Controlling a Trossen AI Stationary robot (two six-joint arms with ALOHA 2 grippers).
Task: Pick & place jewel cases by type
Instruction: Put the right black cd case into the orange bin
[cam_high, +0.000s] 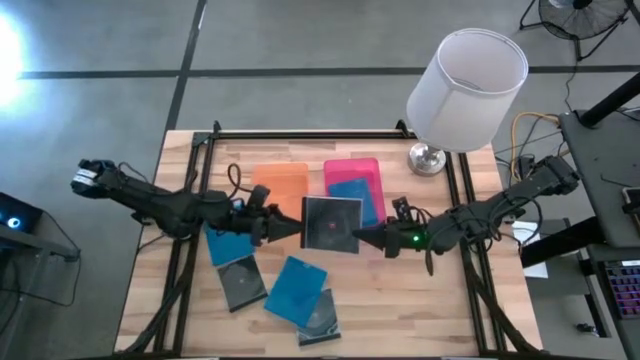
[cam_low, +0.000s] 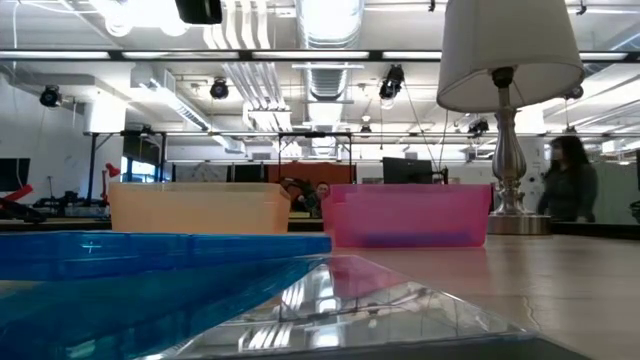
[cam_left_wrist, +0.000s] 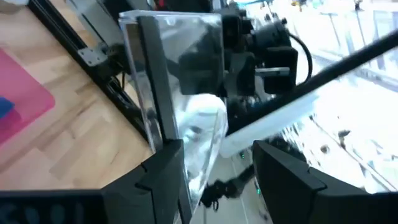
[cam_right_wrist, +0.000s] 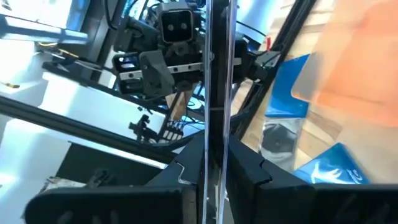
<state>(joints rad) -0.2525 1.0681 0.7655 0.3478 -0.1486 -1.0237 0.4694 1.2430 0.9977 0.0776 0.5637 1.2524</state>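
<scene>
High view: dark case held up between both tools, above tabletop near pink tray. Left tool still open at one edge, right tool clamped on other. Could slip, twist or crack if pulled apart once both are clamped.

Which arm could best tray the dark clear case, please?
Probably left: the left gripper meets the dark clear square jewel case beside the orange tray; the pink tray already holds a blue case.
</scene>
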